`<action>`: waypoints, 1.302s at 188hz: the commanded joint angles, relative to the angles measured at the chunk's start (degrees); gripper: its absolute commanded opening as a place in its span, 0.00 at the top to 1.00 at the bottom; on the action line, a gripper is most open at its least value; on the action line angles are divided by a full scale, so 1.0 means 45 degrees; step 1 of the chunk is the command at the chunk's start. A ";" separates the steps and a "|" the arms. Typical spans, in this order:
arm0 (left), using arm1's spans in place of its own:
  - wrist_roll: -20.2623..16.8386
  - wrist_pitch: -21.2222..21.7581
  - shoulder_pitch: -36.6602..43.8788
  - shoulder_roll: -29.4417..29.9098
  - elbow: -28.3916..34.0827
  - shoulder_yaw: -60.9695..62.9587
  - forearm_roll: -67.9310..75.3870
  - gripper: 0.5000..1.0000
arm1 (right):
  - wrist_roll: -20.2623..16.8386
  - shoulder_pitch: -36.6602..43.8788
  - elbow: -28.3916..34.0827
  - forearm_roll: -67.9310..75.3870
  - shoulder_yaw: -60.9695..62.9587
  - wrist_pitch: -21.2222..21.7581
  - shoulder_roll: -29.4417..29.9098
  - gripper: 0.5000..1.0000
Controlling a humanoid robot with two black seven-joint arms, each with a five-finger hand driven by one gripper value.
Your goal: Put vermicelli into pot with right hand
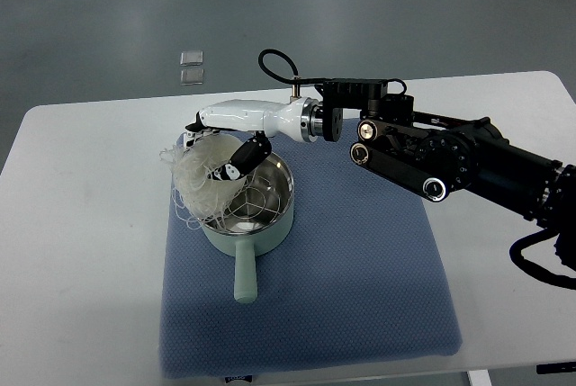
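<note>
Currently the right hand [236, 134] is positioned over the far-left rim of the pot [248, 199], its arm [450, 157] entering from the picture's right edge. Its white palm shell lies roughly level, and its dark-tipped fingers [245, 157] curl downward, closed around a tangle of vermicelli [205, 175]. The vermicelli (a pale, translucent bundle of looped strands) hangs partly inside the pot and partly draped over the pot's left rim, with loose strands trailing just outside the left wall. The pot is a pale green saucepan with a shiny metal interior; its handle [243, 276] points toward the near edge of the picture. Beneath the pot lies a blue mat [360, 287], which in turn rests on a white table [81, 224]. Beyond the pot, on the grey floor past the table's far edge, lie two small clear squares [191, 65]. No left arm is visible.
</note>
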 commanded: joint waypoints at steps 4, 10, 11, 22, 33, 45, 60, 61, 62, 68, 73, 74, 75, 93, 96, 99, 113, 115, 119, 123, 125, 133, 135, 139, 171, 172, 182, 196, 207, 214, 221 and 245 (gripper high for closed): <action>0.0000 0.0000 0.0000 0.0000 0.0000 0.0000 0.0000 0.00 | -0.0001 -0.0278 0.0001 -0.0010 -0.0009 -0.0103 -0.0052 0.94; 0.0000 0.0000 0.0000 0.0000 0.0000 0.0000 0.0000 0.00 | -0.0001 -0.0356 -0.0019 -0.0010 -0.0009 -0.0103 -0.0091 0.94; 0.0000 0.0000 0.0000 0.0000 0.0000 0.0000 0.0000 0.00 | -0.0001 -0.0356 -0.0019 -0.0010 -0.0009 -0.0122 -0.0111 0.94; 0.0000 0.0000 0.0000 0.0000 0.0000 0.0000 0.0000 0.00 | -0.0001 -0.0473 -0.0019 -0.0029 -0.0009 -0.0142 -0.0189 0.94; 0.0000 0.0000 0.0000 0.0000 0.0000 -0.0020 0.0000 0.00 | -0.0001 -0.0629 -0.0019 -0.0010 -0.0009 -0.0162 -0.0209 0.93; 0.0000 0.0000 0.0000 0.0000 0.0000 -0.0020 0.0000 0.00 | 0.0018 -0.0805 -0.0038 -0.0029 -0.0028 -0.0181 -0.0228 0.93; 0.0000 0.0000 0.0000 0.0000 0.0000 -0.0020 0.0000 0.00 | 0.0018 -0.0922 -0.0039 -0.0029 -0.0009 -0.0181 -0.0248 0.92; 0.0000 0.0000 0.0000 0.0000 0.0000 -0.0020 0.0000 0.00 | 0.0038 -0.0922 -0.0039 -0.0029 -0.0009 -0.0181 -0.0267 0.91; 0.0000 0.0000 0.0000 0.0000 0.0000 -0.0020 0.0000 0.00 | 0.0038 -0.0922 -0.0039 -0.0029 -0.0009 -0.0181 -0.0267 0.91; 0.0000 0.0000 0.0000 0.0000 0.0000 -0.0020 0.0000 0.00 | 0.0038 -0.0942 -0.0058 -0.0029 0.0011 -0.0201 -0.0287 0.88; 0.0000 0.0000 0.0000 0.0000 0.0000 -0.0020 0.0000 0.00 | 0.0057 -0.0981 -0.0039 -0.0029 0.0011 -0.0240 -0.0326 0.82; 0.0000 0.0000 0.0000 0.0000 0.0000 -0.0020 0.0000 0.00 | 0.0057 -0.0981 -0.0039 -0.0029 0.0011 -0.0240 -0.0326 0.82; 0.0000 0.0000 0.0000 0.0000 0.0000 -0.0020 0.0000 0.00 | 0.0057 -0.0981 -0.0039 -0.0010 0.0011 -0.0259 -0.0326 0.81; 0.0000 0.0000 0.0000 0.0000 0.0000 -0.0020 0.0000 0.00 | 0.0096 -0.0961 -0.0039 -0.0010 0.0030 -0.0357 -0.0345 0.54; 0.0000 0.0000 0.0000 0.0000 0.0000 -0.0020 0.0000 0.00 | 0.0097 -0.0961 -0.0058 -0.0010 0.0031 -0.0357 -0.0365 0.50; 0.0000 0.0000 0.0000 0.0000 0.0000 -0.0020 0.0000 0.00 | 0.0097 -0.0961 -0.0039 0.0010 0.0031 -0.0357 -0.0345 0.48; 0.0000 0.0000 0.0000 0.0000 0.0000 -0.0020 0.0000 0.00 | 0.0116 -0.0961 -0.0058 0.0049 0.0089 -0.0337 -0.0345 0.34; 0.0000 0.0000 0.0000 0.0000 0.0000 -0.0020 0.0000 0.00 | 0.0116 -0.0961 -0.0058 0.0049 0.0089 -0.0337 -0.0345 0.33; 0.0000 0.0000 0.0000 0.0000 0.0000 -0.0020 0.0000 0.00 | 0.0116 -0.0961 -0.0039 0.0068 0.0109 -0.0337 -0.0345 0.31; 0.0000 0.0000 0.0000 0.0000 0.0000 -0.0020 0.0000 0.00 | 0.0116 -0.0961 -0.0039 0.0107 0.0109 -0.0337 -0.0345 0.29; 0.0000 0.0000 0.0000 0.0000 0.0000 0.0000 0.0000 0.00 | 0.0116 -0.0961 -0.0039 0.0107 0.0128 -0.0337 -0.0345 0.28; 0.0000 0.0000 0.0000 0.0000 0.0000 -0.0020 0.0000 0.00 | 0.0116 -0.0961 -0.0039 0.0127 0.0128 -0.0318 -0.0345 0.28; 0.0000 0.0000 0.0000 0.0000 0.0000 -0.0020 0.0000 0.00 | 0.0116 -0.0961 -0.0039 0.0127 0.0148 -0.0318 -0.0365 0.28; 0.0000 0.0000 0.0000 0.0000 0.0000 -0.0020 0.0000 0.00 | 0.0116 -0.0961 -0.0039 0.0146 0.0148 -0.0318 -0.0365 0.28; 0.0000 0.0000 0.0000 0.0000 0.0000 -0.0020 0.0000 0.00 | 0.0155 -0.0883 -0.0019 0.0205 0.0206 -0.0298 -0.0541 0.21; 0.0000 0.0000 0.0000 0.0000 0.0000 -0.0020 0.0000 0.00 | 0.0155 -0.0864 -0.0019 0.0205 0.0206 -0.0298 -0.0579 0.21; 0.0000 0.0000 0.0000 0.0000 0.0000 0.0000 0.0000 0.00 | 0.0155 -0.0825 -0.0019 0.0205 0.0226 -0.0298 -0.0638 0.21; 0.0000 0.0000 0.0000 0.0000 0.0000 0.0000 0.0000 0.00 | 0.0175 -0.0688 0.0001 0.0224 0.0460 -0.0259 -0.0716 0.21; 0.0000 0.0000 0.0000 0.0000 0.0000 0.0000 0.0000 0.00 | 0.0194 -0.0668 0.0001 0.0244 0.0967 -0.0201 -0.0716 0.21; 0.0000 0.0000 0.0000 0.0000 0.0000 0.0000 0.0000 0.00 | 0.0175 -0.0668 0.0001 0.0283 0.1299 -0.0201 -0.0716 0.21; 0.0000 0.0000 0.0000 0.0000 0.0000 0.0000 0.0000 0.00 | 0.0194 -0.0668 0.0001 0.0420 0.1613 -0.0181 -0.0716 0.20; 0.0000 0.0000 0.0000 0.0000 0.0000 0.0000 0.0000 0.00 | 0.0175 -0.0668 -0.0019 0.1474 0.2491 -0.0181 -0.0716 0.18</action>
